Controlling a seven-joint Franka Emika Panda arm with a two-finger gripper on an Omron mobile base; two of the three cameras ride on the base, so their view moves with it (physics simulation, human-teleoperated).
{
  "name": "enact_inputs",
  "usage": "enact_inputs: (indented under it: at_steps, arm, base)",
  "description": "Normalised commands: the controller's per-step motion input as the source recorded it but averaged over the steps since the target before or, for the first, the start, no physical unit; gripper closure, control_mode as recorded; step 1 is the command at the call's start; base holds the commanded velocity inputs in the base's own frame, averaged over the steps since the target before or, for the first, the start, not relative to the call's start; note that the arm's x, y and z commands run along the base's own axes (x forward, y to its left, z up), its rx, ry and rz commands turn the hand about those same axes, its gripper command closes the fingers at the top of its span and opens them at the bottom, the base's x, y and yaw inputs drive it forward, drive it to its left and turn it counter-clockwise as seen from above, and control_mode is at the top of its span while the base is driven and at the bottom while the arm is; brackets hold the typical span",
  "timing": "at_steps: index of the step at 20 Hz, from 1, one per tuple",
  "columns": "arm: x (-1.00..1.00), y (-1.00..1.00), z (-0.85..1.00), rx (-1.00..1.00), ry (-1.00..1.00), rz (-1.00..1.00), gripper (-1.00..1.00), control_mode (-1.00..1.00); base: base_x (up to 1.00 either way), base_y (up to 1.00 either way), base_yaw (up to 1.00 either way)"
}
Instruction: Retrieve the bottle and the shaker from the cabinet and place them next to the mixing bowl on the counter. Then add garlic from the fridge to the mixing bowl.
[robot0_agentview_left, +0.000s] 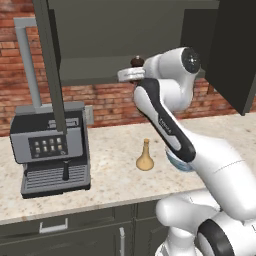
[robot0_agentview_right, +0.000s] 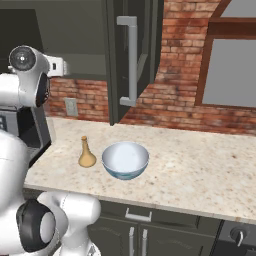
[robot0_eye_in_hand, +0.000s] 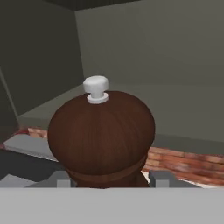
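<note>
Up at the front edge of the cabinet shelf, the shaker is seen clamped between the gripper fingers, which are set partly apart at the width of its lower body and pressed against it from both sides. In the hand view the dark brown rounded head with its small pale knob is seen close up, with the shelf and the grey-green inner walls of the cabinet behind it. In the left base view the shaker's dark top is seen just above the white hand, level with the shelf's front edge, between the open doors.

Below the cabinet, on the counter, the bottle is stood upright just beside the mixing bowl, on the bowl's side toward a grey coffee machine; a small gap is kept between bottle and bowl. The coffee machine is placed farther along the counter from the bottle, against the brick wall.
</note>
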Motion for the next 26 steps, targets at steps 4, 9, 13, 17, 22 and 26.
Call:
enact_inputs:
  at_steps: [4,9,13,17,22,26]
  arm:
    - [-0.85,-0.30,0.01,0.00,-0.04,-0.13,1.00,-1.00]
    - [-0.79,-0.30,0.00,0.00,0.00,-0.17,1.00,-1.00]
    - [-0.82,-0.34,-0.02,0.00,-0.03,-0.16,1.00,-1.00]
    - [-0.81,-0.39,-0.04,-0.04,-0.08,-0.11,1.00,-1.00]
    - [-0.83,-0.47,-0.01,-0.05,-0.08,-0.06,1.00,-1.00]
    - [-0.98,-0.48,-0.10,-0.07,0.00,0.00,1.00,-1.00]
  base:
    - [0.00,0.00,0.00]
    - [0.00,0.00,0.00]
    - [0.00,0.00,0.00]
    - [0.00,0.00,0.00]
    - [0.00,0.00,0.00]
    - [0.00,0.00,0.00]
